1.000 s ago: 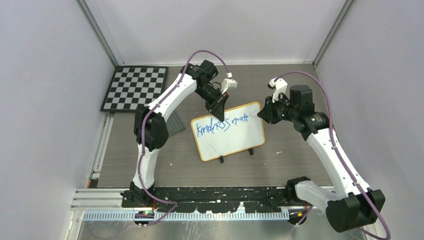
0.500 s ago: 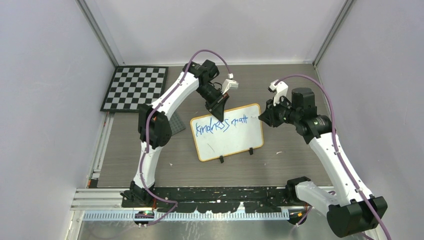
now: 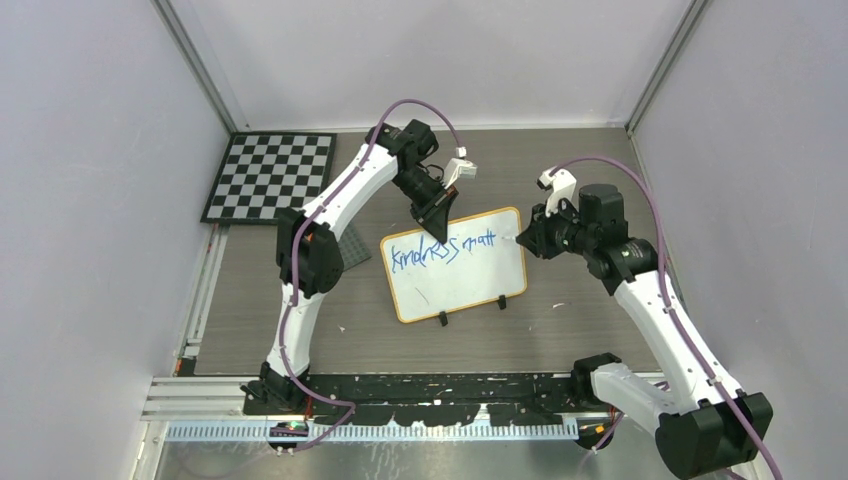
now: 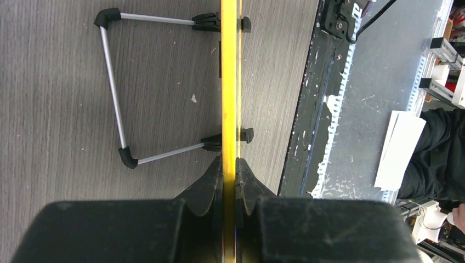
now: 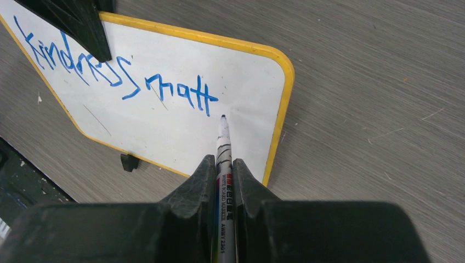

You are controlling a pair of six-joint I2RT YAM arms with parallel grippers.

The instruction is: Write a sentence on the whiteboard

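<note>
At the middle of the worktop: a small rectangular whiteboard (image 3: 460, 285) with a thin yellow-orange frame and rounded corners stands tilted back on two small black feet (image 3: 443, 320). It sits between the two arms on the grey wood-grain worktop (image 3: 570, 170).
Across the board's upper part: the sentence (image 3: 440, 248) in blue handwritten marker runs as a single line, reading about "kindness matt". A few faint dark stray marks lie below it.
Left gripper (image 3: 439, 228): it sits on the board's top edge, above the word "kindness". Its jaws are clamped on the frame, and in the left wrist view the yellow edge runs straight between the two black fingers.
Behind the board: a silver wire prop (image 4: 112, 82) with black corner pieces rests on the worktop and joins the board at its two feet.
Right gripper (image 3: 524, 238): it hangs at the board's right edge with its jaws closed tight on a white marker pen with printed lettering on its barrel (image 5: 224, 148). The pen sticks out forward between the fingers.
Marker tip: dark, it points at the white surface just right of and a little below the last "t". Whether it touches the board I cannot tell.
Far left corner of the worktop: a black-and-white checkerboard (image 3: 270, 177) lies flat, well apart from the whiteboard.
Just left of the whiteboard: a grey studded plate (image 3: 352, 252) lies on the worktop, partly hidden by the left arm.
</note>
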